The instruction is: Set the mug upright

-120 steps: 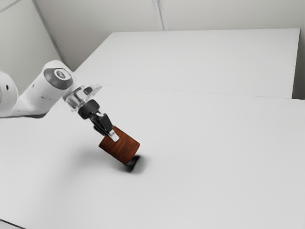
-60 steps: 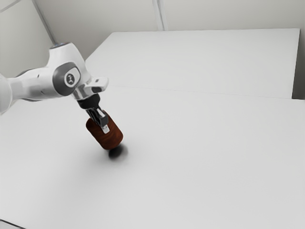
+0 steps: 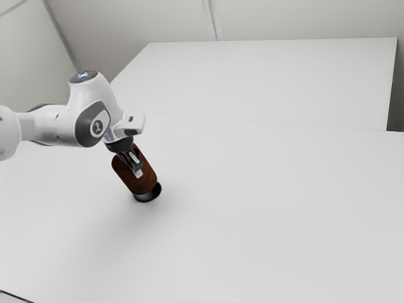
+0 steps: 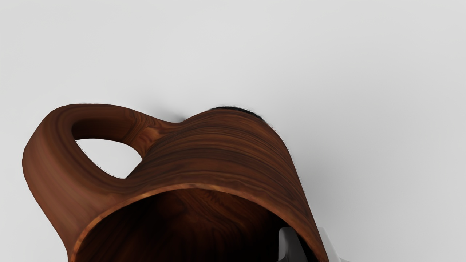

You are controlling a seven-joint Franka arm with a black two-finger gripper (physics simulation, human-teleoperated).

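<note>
In the exterior view my gripper holds the brown wooden mug, which leans with its mouth toward the upper left and its black base down toward the lower right. Whether the base touches the table cannot be told. The wrist view shows the mug with its open mouth toward my hand and its handle off to one side. My gripper is shut on the mug's wall near the rim, one finger inside the mouth and the other outside.
The white table spreads around the mug. Behind it stands a large white surface, and pale walls rise farther back. A dark line crosses the exterior view's lower left corner.
The mug has travelled with my gripper toward the exterior view's left and tipped to a steeper stance. In the last half second both sank slightly. The arm's wrist has turned.
</note>
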